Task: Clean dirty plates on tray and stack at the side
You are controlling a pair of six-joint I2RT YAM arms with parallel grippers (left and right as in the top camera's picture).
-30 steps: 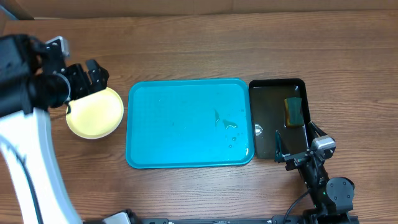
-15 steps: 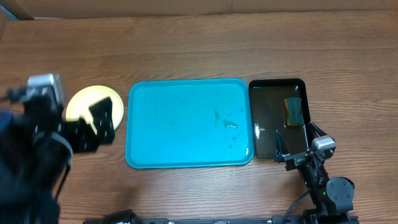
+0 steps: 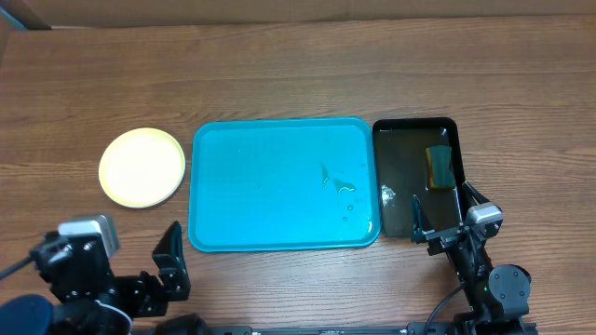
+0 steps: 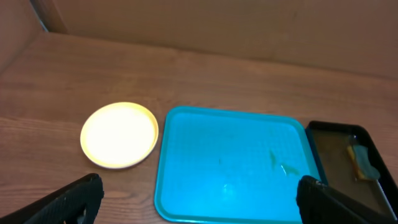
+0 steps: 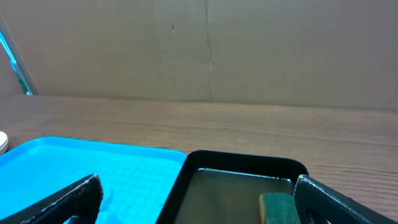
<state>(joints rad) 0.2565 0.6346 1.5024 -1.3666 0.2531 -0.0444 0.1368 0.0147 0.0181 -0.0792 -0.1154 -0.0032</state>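
A single pale yellow plate (image 3: 142,167) lies flat on the wood, just left of the turquoise tray (image 3: 270,186), and shows no smears. Only a few wet streaks (image 3: 340,184) mark the tray's bare floor. My left gripper (image 3: 166,265) is high at the near left edge, open and holding nothing. Its wrist view looks out over the plate (image 4: 119,134) and the tray (image 4: 230,155). My right gripper (image 3: 445,212) hovers open over the near end of the black tray (image 3: 396,177). Nothing is between its fingers (image 5: 199,185).
The narrow black tray holds murky water and a green-and-yellow sponge (image 3: 440,166) at its far right, also seen in the right wrist view (image 5: 280,208). A cardboard wall (image 5: 205,50) runs along the table's far side. Bare wood surrounds both trays.
My left arm has pulled back from over the plate to the table's near left edge, leaving the plate uncovered. The right arm, tray and sponge have not moved.
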